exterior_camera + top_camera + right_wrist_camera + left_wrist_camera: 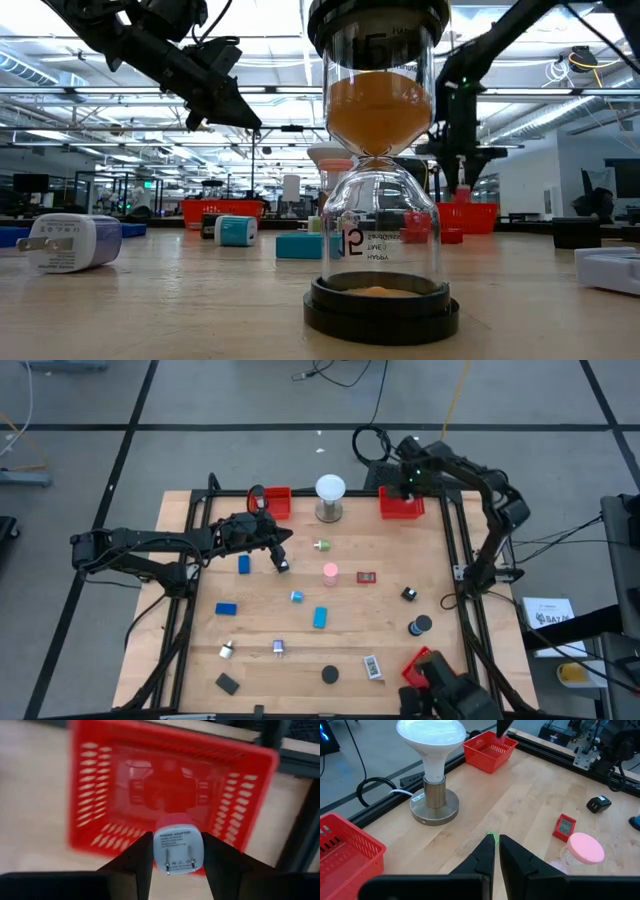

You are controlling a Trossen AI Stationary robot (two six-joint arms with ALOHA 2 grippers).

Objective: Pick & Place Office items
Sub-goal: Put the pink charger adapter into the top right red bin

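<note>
From my station the basket (170, 795) floor blurs behind my right gripper (177, 851), fingers pinching a white-and-red power adapter (177, 845); left gripper (497, 851) fingers pressed together.

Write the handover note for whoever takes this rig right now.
Right gripper: shut on a white power adapter with red back, above the red mesh tray at the table's far right; not yet dropped.
Left gripper: shut, empty, raised above the table near the white globe lamp on a metal base.
Left: the small office items scattered over the wooden table.
</note>
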